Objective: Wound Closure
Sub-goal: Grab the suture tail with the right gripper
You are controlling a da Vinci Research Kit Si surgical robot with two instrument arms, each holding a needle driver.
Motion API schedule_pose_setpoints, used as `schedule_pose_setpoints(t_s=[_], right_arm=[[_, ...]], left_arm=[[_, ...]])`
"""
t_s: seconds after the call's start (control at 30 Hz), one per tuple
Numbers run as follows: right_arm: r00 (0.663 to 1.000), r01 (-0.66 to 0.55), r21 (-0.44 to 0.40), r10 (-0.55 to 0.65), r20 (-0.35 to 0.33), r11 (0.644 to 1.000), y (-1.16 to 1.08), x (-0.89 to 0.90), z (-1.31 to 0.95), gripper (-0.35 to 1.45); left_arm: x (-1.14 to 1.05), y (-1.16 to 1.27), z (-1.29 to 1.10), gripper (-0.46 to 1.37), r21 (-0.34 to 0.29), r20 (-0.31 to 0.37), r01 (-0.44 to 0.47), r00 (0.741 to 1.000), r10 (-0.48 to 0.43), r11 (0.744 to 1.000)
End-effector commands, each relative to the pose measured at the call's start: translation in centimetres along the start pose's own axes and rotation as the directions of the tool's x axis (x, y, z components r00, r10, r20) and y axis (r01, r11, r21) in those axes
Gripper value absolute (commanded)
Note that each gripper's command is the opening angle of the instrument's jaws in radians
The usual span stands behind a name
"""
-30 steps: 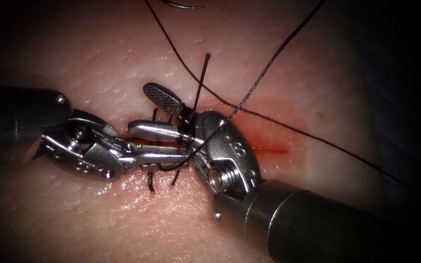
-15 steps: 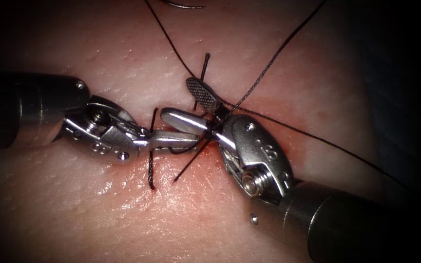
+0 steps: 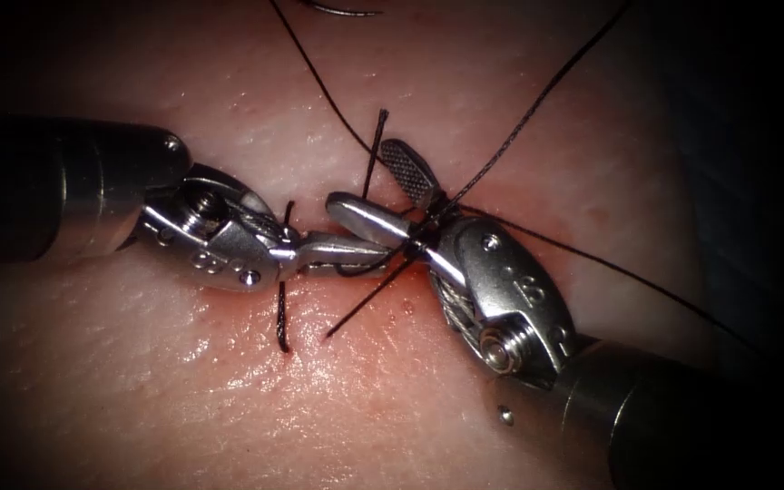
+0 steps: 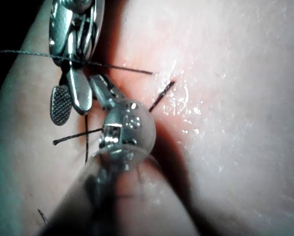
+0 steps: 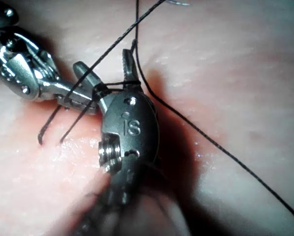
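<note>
Thread (image 3: 501,150) was seen crossing the right tool (image 3: 392,195), jaws spread wide and empty, while gripped by the closed left tool (image 3: 356,249) at the cut; needle (image 3: 342,11) lay far off.

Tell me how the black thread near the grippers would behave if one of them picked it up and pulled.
The thread probably weighs almost nothing and is limp: its long strands sag in loose curves across the tissue. The short cut ends stand nearly straight, so short lengths likely hold some spring. Its surface looks braided in the right wrist view, so slipping seems unlikely.

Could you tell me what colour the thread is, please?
The thread is black; the endoscope view shows it best.
</note>
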Motion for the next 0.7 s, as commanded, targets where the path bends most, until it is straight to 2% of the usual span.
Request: schedule_pose_setpoints(t_s=[0.03, 0.2, 0.37, 0.7], right_arm=[[1.0, -0.013, -0.011, 0.013, 0.007, 1.0, 0.01, 0.0, 0.01, 1.01], [0.998, -0.052, -0.034, 0.053, 0.045, 0.998, 0.09, -0.05, 0.09, 1.04], [0.995, -0.079, -0.044, 0.082, 0.057, 0.996, 0.18, -0.14, 0.18, 1.05], [0.994, -0.069, -0.056, 0.073, 0.081, 0.996, 0.3, -0.24, 0.31, 1.06]], left_arm=[[-0.01, 0.0, -0.01, -0.35, -0.006, -0.001, 0.0, 1.0, 0.0, 1.0], [-0.05, 0.0, 0.0, -0.35, -0.007, -0.003, 0.0, 1.0, 0.0, 1.0], [-0.08, -0.01, 0.04, -0.35, -0.007, -0.003, 0.0, 1.0, 0.0, 1.0], [-0.11, -0.02, 0.09, -0.35, -0.013, -0.006, 0.0, 1.0, 0.0, 1.0]])
